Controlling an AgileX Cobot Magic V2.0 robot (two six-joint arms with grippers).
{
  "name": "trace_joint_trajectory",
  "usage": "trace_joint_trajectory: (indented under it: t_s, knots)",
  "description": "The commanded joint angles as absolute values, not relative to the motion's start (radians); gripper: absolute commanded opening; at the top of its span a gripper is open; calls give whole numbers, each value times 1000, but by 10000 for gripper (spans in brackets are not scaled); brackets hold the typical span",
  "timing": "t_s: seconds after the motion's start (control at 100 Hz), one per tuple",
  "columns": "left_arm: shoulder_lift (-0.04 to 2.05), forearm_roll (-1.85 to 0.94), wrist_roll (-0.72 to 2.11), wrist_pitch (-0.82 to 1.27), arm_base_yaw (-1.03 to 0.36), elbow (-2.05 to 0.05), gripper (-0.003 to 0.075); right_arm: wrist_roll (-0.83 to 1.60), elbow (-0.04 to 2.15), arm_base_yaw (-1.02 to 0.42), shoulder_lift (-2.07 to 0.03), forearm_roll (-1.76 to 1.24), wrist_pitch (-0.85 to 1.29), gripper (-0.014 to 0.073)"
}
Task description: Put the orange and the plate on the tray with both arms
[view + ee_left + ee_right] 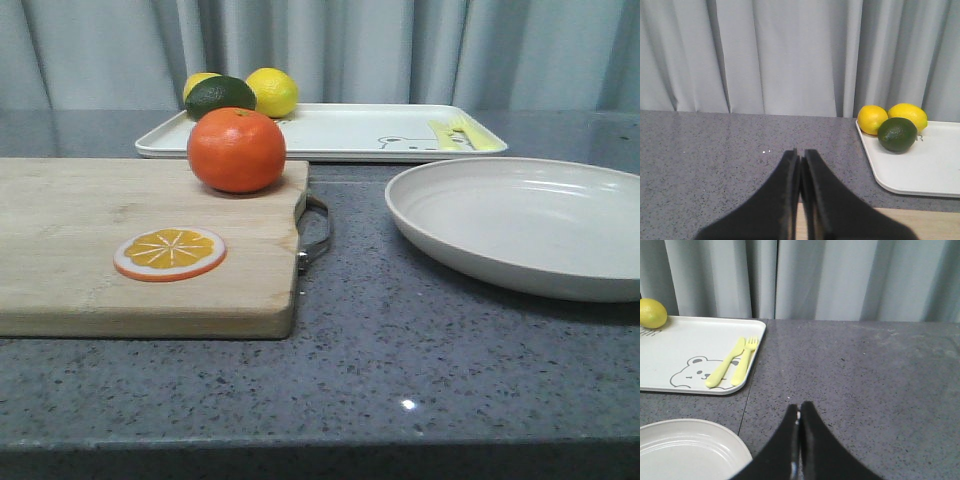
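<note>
Orange, round and glossy, sits on the wooden cutting board; the off-white shallow plate rests on the grey tabletop. Neither is on the white rectangular tray. Left hand and right hand are closed, empty; everything remains.

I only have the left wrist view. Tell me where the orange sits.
Observer: The orange rests on the wooden cutting board, at its far right corner.
Operator: Report the plate.
Observer: The plate is on the counter right of the board, in front of the tray.
Operator: Give me the right gripper's state.
Observer: The right gripper is shut and holds nothing.
</note>
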State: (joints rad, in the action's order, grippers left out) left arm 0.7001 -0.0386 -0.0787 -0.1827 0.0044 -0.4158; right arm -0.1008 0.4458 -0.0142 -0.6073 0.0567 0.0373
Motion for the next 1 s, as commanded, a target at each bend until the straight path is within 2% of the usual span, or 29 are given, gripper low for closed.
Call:
trace_joint_trajectory:
  t_s: [0.0, 0.21, 0.28, 0.33, 0.52, 0.64, 0.84, 0.99]
  knots:
    - [731, -48, -85, -282, 5, -455, -20, -98, 481, -9, -624, 67, -42, -75]
    - [794, -48, -85, -279, 5, -460, -18, -98, 481, -9, -623, 66, -16, -75]
    - [810, -48, -85, -259, 5, -462, 15, -98, 481, -9, -623, 66, -5, -75]
    - [818, -48, -85, -255, 5, -462, 76, -98, 481, -9, -623, 66, 7, -75]
    - [834, -48, -85, -255, 5, -462, 424, -98, 481, -9, -623, 66, 21, -75]
    - [834, -48, -85, -237, 5, -479, 542, -98, 481, -9, -623, 66, 20, -75]
    - [871, -71, -106, -144, -11, -562, 559, -98, 481, -9, -623, 66, 18, -75]
    - [941, -71, -106, -70, -101, -652, 559, -98, 481, -9, -623, 66, 16, -75]
